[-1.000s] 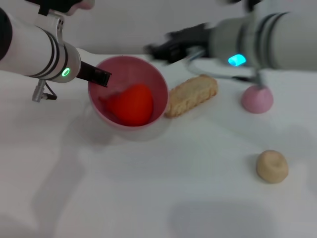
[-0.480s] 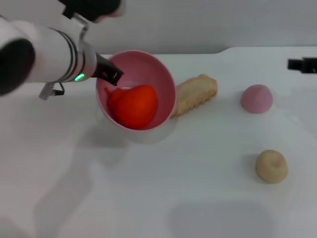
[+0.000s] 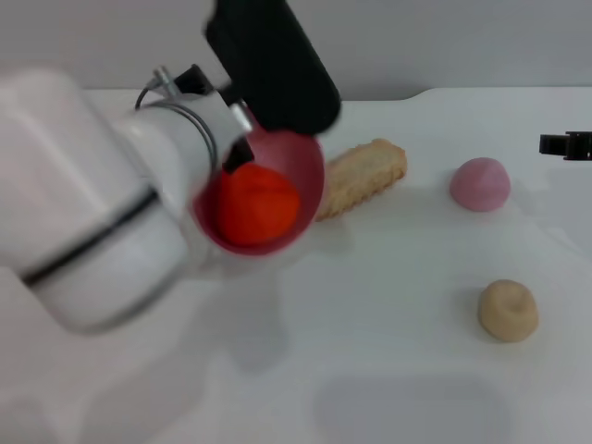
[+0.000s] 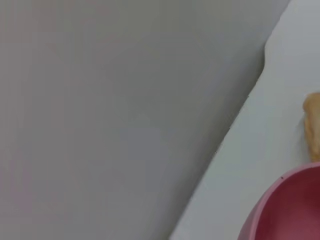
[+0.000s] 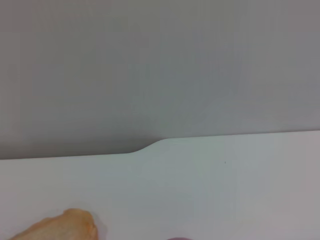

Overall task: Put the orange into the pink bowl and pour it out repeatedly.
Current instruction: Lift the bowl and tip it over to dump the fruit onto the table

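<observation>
The pink bowl (image 3: 311, 176) is lifted off the table and tipped on its side, its mouth facing forward and right. The orange (image 3: 255, 205) still lies inside it, against the lower wall. My left gripper (image 3: 235, 155) is shut on the bowl's rim at its upper left, and the bulky white forearm hides the bowl's left side. A slice of the bowl's rim (image 4: 285, 210) shows in the left wrist view. My right gripper (image 3: 566, 144) is only a dark tip at the far right edge, away from the bowl.
A tan bread-like loaf (image 3: 365, 176) lies just right of the bowl and also shows as the loaf (image 5: 60, 227) in the right wrist view. A mauve dome (image 3: 480, 183) and a small tan lump (image 3: 508, 310) sit on the white table (image 3: 388, 370) to the right.
The left arm has lifted and tipped the bowl further, swinging close to the camera. The orange stays inside. The right arm has drawn back to the right edge.
</observation>
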